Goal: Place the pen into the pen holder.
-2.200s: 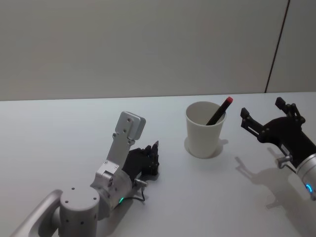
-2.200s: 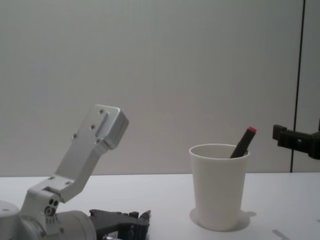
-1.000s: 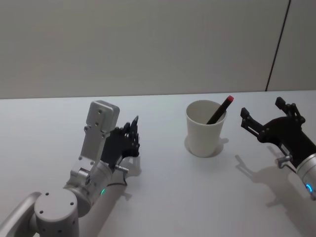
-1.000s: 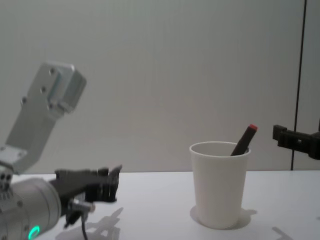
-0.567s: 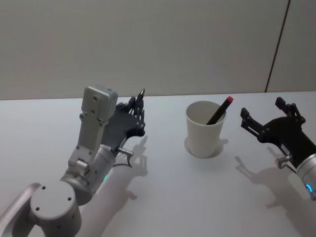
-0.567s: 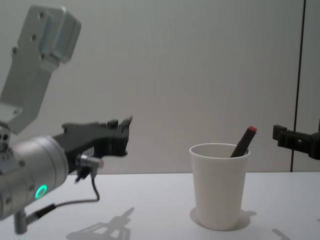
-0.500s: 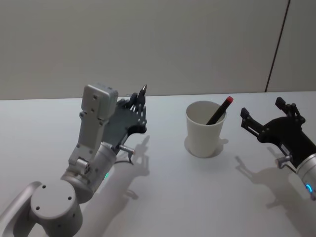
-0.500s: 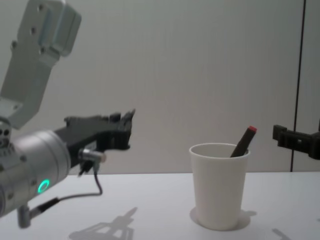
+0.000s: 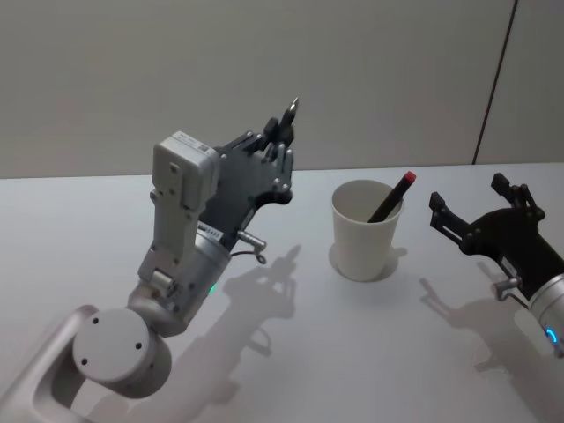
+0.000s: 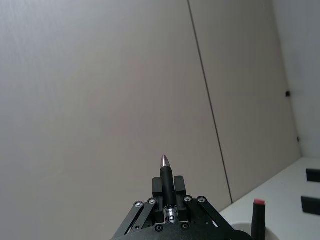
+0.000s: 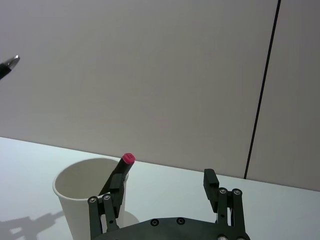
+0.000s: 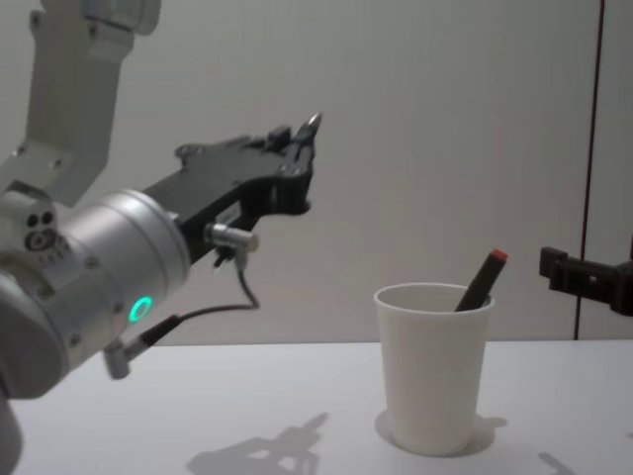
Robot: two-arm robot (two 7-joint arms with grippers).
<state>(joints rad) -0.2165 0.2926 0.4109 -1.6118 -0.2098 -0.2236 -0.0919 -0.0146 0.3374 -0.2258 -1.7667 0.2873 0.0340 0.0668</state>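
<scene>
Up goes the left arm: half a second ago it held level well to the cup's left, and now the left gripper (image 9: 282, 145) has swung higher and closer, riding above rim height of the plain white paper cup (image 9: 363, 238). Nothing else has budged.

Around the cup, then. It stands upright on the white table (image 9: 352, 352), rolled rim up, tapering to its base. Inside it leans a black marker with a red cap (image 9: 394, 196), resting against the rim on the side away from the left arm, red end poking well above the cup. Behind the cup rises a plain grey wall (image 9: 176, 70) with a dark vertical seam (image 9: 495, 84) off beyond its right side. Between the left gripper and the cup's mouth there is open air, nothing in the way.

Right of the cup, the right gripper (image 9: 467, 191) hovers low over the table, near the cup but not touching it, fingers spread wide with nothing between them; from its wrist camera the cup (image 11: 82, 200) and marker (image 11: 117, 177) sit just ahead.

Now the working hand: the left gripper (image 12: 294, 148) is clamped on a slim black pen with a silver tip (image 9: 290, 116). The black pen (image 10: 167, 192) sits pinched between the fingers, silver point sticking out past them, angled upward, up and to the left of the cup (image 12: 432, 371).
</scene>
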